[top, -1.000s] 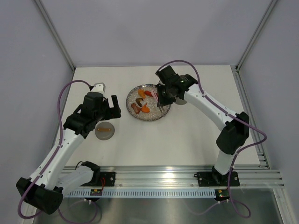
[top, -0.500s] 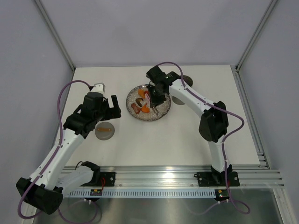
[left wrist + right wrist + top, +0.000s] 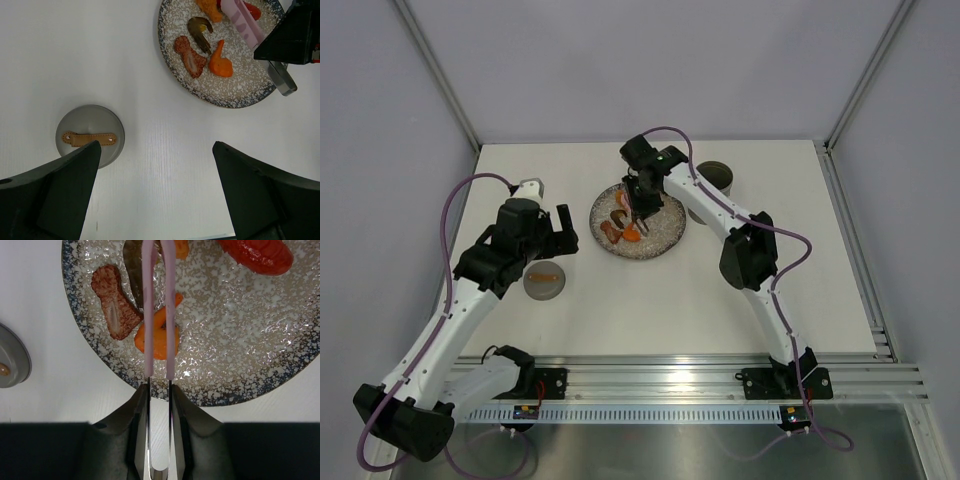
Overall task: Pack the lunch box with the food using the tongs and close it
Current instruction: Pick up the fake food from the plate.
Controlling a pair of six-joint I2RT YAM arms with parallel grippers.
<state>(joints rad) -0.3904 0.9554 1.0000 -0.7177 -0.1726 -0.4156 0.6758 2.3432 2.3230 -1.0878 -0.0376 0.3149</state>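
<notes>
Tongs (image 3: 148, 315): clamped in right tool (image 3: 159, 390) | orange food piece (image 3: 159, 337): directly ahead, between tong arms, long axis near-parallel | left tool (image 3: 155, 150): released, empty, farther off

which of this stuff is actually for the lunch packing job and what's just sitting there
For the job: lunch box, food, tongs in the right gripper, grey disc (probably the lid).
Just there: speckled plate under the food; left gripper, open and empty.
</notes>
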